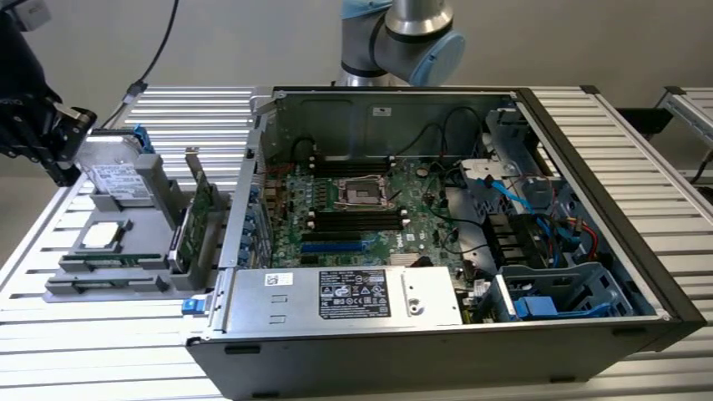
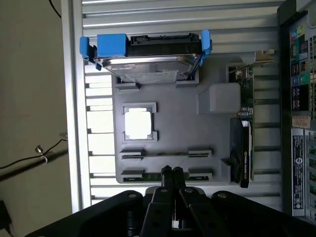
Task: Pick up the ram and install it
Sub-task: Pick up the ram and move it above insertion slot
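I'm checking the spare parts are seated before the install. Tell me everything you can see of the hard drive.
The hard drive is a flat silver metal box with a white printed label on its broad face and blue plastic clips on its two side edges. It stands on edge, leaning back slightly, in the end slot of the gray parts holder, which lies on the slatted metal table at the exterior view's left of the open computer case. Only the holder seems to touch it.
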Motion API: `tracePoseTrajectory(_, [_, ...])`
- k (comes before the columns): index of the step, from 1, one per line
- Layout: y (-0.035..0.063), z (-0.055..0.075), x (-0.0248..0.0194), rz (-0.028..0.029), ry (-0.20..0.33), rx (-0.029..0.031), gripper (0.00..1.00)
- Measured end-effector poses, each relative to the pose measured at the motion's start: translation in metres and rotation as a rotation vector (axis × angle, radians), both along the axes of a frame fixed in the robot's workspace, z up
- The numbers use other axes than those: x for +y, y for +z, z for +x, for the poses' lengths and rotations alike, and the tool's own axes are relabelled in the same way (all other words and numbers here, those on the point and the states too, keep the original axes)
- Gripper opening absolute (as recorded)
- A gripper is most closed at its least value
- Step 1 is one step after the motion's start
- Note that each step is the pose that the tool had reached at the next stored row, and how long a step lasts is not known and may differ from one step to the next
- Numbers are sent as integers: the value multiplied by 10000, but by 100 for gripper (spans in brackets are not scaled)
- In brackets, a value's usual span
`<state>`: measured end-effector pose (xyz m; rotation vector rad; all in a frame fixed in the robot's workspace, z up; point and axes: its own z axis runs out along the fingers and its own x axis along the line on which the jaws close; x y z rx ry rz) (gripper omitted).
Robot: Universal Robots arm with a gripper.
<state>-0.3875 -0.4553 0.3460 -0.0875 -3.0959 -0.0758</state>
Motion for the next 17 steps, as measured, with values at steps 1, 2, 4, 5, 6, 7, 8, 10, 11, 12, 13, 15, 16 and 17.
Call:
tracePoseTrajectory(1, [0, 0, 1, 50, 130, -13, 10])
tracePoseTrajectory(2, [0, 0, 1, 90, 288, -20, 10])
tracePoseTrajectory(4, [-1, 1, 1, 132, 650, -21, 10])
tracePoseTrajectory(5, [-1, 1, 1, 145, 836, -21, 10])
tracePoseTrajectory(6, [-2, 0, 1, 158, 1016, -20, 10])
tracePoseTrajectory(7, [-3, 0, 1, 167, 1196, -20, 10])
tracePoseTrajectory(8, [-4, 0, 1, 173, 1381, -19, 10])
tracePoseTrajectory(10, [-5, 0, 0, 187, 1752, -16, 10])
tracePoseTrajectory(11, [-6, 0, 1, 193, 1920, -15, 10])
tracePoseTrajectory(12, [-6, 1, 1, 199, 2100, -14, 10])
tracePoseTrajectory(13, [-7, 0, 1, 205, 2297, -12, 10])
tracePoseTrajectory(15, [-8, 1, 1, 218, 2651, -10, 10])
tracePoseTrajectory(16, [-9, 1, 1, 223, 2836, -9, 10])
tracePoseTrajectory(17, [-9, 1, 1, 226, 3016, -7, 10])
